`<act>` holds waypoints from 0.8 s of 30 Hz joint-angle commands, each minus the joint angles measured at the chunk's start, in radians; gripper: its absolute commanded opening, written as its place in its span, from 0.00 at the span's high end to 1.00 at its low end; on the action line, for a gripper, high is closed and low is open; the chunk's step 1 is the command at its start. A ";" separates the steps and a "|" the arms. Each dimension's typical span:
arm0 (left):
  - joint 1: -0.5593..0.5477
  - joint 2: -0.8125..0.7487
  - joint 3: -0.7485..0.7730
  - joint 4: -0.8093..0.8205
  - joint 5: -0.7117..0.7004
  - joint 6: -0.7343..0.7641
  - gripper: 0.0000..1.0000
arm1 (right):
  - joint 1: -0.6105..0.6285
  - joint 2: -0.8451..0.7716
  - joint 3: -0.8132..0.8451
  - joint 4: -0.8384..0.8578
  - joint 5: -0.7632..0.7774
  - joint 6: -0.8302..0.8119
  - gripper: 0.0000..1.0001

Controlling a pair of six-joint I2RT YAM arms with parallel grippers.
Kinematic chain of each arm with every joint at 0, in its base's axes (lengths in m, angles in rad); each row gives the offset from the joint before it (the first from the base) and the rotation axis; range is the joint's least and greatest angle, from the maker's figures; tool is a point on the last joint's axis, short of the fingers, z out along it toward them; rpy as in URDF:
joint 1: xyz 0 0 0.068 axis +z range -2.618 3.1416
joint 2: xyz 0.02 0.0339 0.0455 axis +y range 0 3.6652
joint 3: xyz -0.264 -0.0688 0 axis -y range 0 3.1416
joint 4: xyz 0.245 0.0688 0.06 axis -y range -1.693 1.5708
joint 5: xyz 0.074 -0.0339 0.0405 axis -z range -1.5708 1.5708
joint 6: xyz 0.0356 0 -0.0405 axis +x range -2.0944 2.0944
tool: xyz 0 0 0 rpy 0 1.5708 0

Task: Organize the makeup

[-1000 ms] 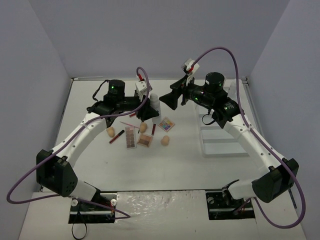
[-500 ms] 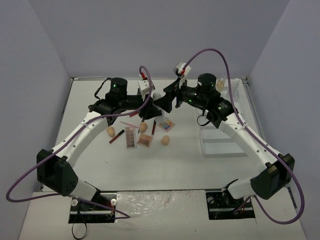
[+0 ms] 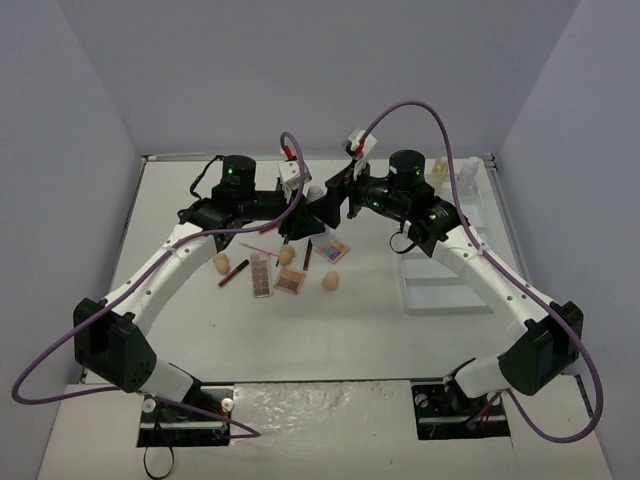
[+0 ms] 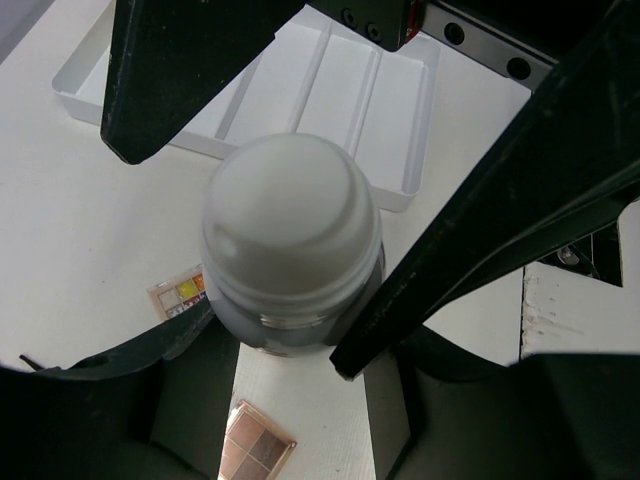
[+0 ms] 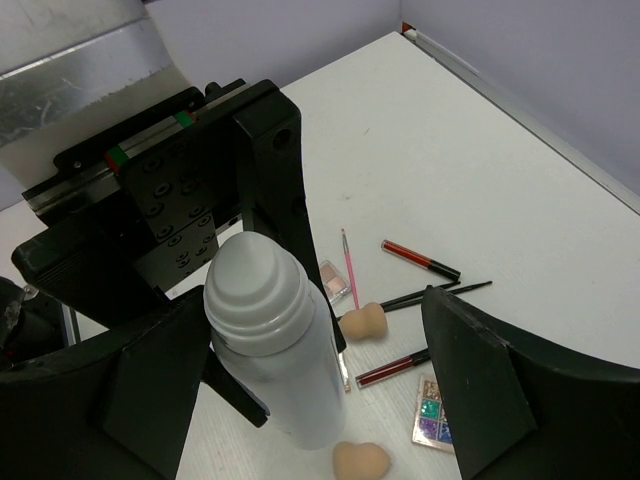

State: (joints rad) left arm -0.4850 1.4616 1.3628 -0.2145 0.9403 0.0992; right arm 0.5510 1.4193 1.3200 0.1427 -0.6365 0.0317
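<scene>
My left gripper [image 3: 300, 222] is shut on the lower body of an upright white bottle [image 4: 290, 235], whose domed cap faces the left wrist camera. My right gripper [image 5: 315, 300] stands open with that bottle [image 5: 295, 360] between its fingers, nearer the left one and not clamped. In the top view the two grippers meet at the bottle [image 3: 314, 192] at the back middle. The rest of the makeup lies in front: beige sponges [image 3: 221, 264] [image 3: 329, 281], palettes [image 3: 261, 274] [image 3: 333, 250], a red lip tube [image 5: 420, 258] and a pink brush [image 5: 349, 268].
The white compartmented tray [image 3: 440, 285] lies at the right, under my right arm, and shows behind the bottle in the left wrist view [image 4: 345, 95]. Black brushes [image 5: 440, 293] and a glitter palette [image 5: 432, 415] lie close to the bottle's foot. Walls enclose the table.
My right arm has moved slightly left, and its open jaws now straddle the white bottle. The left gripper has stayed on the bottle.
</scene>
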 commanded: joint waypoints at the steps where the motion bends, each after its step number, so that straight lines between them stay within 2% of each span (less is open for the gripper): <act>1: -0.006 -0.043 0.056 0.143 0.058 0.023 1.00 | 0.013 0.016 -0.005 0.043 -0.028 0.002 0.20; 5: -0.006 -0.050 0.043 0.151 0.063 0.034 1.00 | 0.013 0.018 -0.004 0.034 -0.046 0.003 0.24; 13: -0.006 -0.044 0.055 0.149 0.068 0.053 1.00 | 0.017 0.027 -0.003 -0.012 -0.079 -0.004 0.21; 17: -0.006 -0.027 0.075 0.128 0.094 0.053 1.00 | 0.017 0.017 -0.017 -0.030 -0.068 -0.020 0.23; 22: -0.006 -0.026 0.078 0.126 0.107 0.059 1.00 | 0.018 0.021 -0.025 -0.052 -0.085 -0.021 0.34; 24: -0.006 -0.026 0.078 0.127 0.109 0.064 1.00 | 0.017 0.024 -0.022 -0.060 -0.096 -0.021 0.46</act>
State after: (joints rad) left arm -0.4850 1.4757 1.3609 -0.2333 0.9654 0.1329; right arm 0.5518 1.4273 1.3119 0.1257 -0.6812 0.0305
